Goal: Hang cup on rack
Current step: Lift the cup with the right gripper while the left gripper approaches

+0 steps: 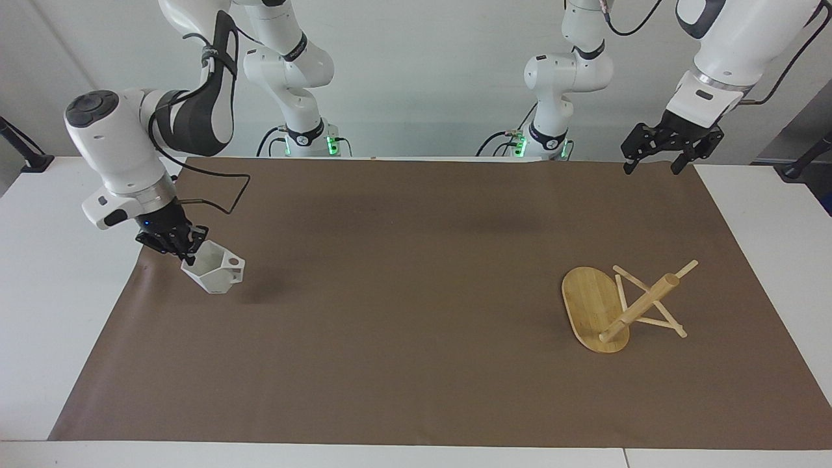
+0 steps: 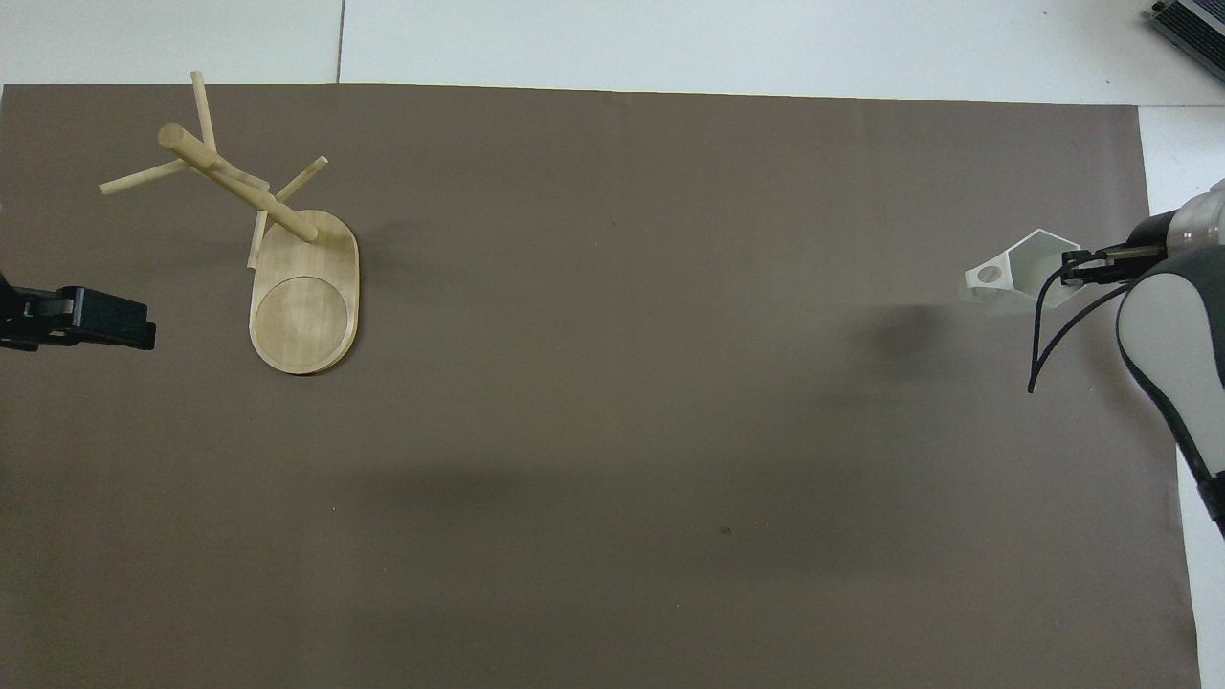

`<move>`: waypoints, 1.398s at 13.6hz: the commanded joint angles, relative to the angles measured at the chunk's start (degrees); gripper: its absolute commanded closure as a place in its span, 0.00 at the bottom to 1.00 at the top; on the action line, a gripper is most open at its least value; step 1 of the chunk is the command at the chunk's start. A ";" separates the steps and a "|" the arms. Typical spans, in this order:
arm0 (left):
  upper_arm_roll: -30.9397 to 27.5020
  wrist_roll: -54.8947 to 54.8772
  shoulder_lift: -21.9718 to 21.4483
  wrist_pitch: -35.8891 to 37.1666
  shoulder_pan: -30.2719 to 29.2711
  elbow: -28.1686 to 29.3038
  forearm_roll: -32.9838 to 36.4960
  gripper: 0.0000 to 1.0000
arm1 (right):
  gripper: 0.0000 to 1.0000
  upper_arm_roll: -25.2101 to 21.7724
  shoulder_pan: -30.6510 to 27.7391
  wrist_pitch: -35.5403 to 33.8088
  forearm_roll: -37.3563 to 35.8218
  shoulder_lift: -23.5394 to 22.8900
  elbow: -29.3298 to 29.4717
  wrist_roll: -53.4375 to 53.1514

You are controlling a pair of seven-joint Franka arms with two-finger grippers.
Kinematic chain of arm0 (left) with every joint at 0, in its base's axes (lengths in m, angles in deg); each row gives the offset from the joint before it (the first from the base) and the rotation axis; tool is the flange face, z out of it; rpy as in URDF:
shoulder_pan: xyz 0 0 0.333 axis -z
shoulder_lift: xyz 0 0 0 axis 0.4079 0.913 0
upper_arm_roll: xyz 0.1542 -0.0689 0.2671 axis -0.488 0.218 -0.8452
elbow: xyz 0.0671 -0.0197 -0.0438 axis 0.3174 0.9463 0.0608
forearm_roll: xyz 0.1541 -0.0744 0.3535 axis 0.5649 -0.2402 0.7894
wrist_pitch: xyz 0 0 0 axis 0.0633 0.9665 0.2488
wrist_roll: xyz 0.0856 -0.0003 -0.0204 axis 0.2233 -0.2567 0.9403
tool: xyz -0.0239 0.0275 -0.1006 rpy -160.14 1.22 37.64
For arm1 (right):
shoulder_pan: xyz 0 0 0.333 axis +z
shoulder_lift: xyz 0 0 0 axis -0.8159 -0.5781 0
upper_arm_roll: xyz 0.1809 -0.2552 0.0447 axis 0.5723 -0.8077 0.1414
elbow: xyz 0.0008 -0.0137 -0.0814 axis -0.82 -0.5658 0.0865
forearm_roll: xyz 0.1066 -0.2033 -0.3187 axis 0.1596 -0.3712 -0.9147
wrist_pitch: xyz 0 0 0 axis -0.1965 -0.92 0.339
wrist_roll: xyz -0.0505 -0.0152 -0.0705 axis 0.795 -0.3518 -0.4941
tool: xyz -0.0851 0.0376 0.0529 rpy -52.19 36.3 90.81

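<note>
The cup (image 1: 216, 272) looks like matt white plastic with smooth flat facets. The rack (image 1: 614, 307) is light bamboo with a visible grain, sitting on a matt brown paper-looking table cover (image 1: 416, 338).
</note>
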 commanded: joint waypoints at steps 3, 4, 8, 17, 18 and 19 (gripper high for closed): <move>0.42 3.27 -4.49 0.90 -0.57 7.11 0.96 0.00 | 1.00 6.12 -0.44 -9.14 9.24 6.12 0.11 -8.80; 0.42 7.20 -5.37 1.34 -0.57 8.51 0.78 0.00 | 1.00 7.52 -0.44 -10.72 11.70 6.91 0.11 -10.12; 0.33 14.70 -7.57 7.57 -0.75 11.42 -2.39 0.00 | 1.00 15.51 -0.44 -12.58 15.67 9.81 0.11 -17.22; 0.33 58.24 -13.02 4.97 -3.64 21.25 -23.44 0.00 | 1.00 28.88 0.08 -10.30 36.41 10.87 0.02 -31.93; 0.33 63.44 -13.81 3.21 -3.74 22.75 -25.83 0.00 | 1.00 29.68 0.17 -10.04 38.25 10.96 -0.06 -32.89; 0.42 67.23 -14.43 1.36 -3.39 24.33 -26.55 0.00 | 1.00 30.47 0.26 -9.51 40.27 11.05 -0.06 -34.46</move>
